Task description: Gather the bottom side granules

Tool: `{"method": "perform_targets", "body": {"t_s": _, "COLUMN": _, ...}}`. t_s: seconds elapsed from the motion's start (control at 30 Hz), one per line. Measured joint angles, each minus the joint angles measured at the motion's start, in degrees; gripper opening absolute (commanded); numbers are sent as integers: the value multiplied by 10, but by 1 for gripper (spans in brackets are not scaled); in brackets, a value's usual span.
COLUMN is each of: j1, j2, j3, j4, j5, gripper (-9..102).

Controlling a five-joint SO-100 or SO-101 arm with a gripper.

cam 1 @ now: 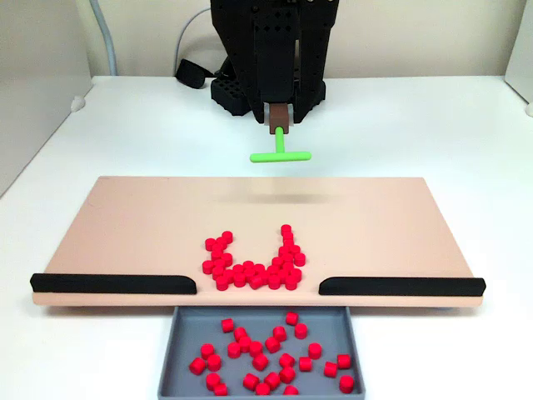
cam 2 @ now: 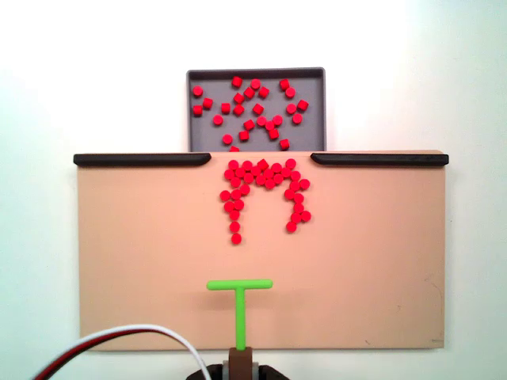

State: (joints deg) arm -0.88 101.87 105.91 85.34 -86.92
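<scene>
**Status: Pusher Raised Behind Board**

The gripper (cam 1: 280, 123) is closed on the green T-bar (cam 1: 280, 152) stem; its fingertips are cut off in the other fixed view. The granules (cam 1: 254, 263) sit clustered at the gap between the black rails (cam 1: 113, 283), others lying in the grey tray (cam 2: 196, 134).

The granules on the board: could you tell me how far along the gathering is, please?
Done: many granules already lie in the grey tray. In hand: the gripper holds the green T-bar at the board's far edge, off the pile. Left: a U-shaped cluster sits on the board at the gap between the black rails.
</scene>
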Motion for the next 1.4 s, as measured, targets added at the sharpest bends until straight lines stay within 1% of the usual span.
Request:
{"method": "perform_targets", "body": {"t_s": 0.2, "j1": 0, "j2": 0, "j3": 30, "j4": -27, "j5": 0, "gripper": 0}}
{"method": "perform_targets", "body": {"t_s": 0.7, "j1": 0, "j2": 26, "j3": 131, "j4": -134, "j5": -1, "gripper": 0}}
{"method": "perform_targets", "body": {"t_s": 1.17, "j1": 5, "j2": 16, "j3": 142, "j4": -175, "j5": -1, "gripper": 0}}
{"method": "perform_targets", "body": {"t_s": 1.4, "j1": 1, "j2": 0, "j3": 142, "j4": -179, "j5": 1, "gripper": 0}}
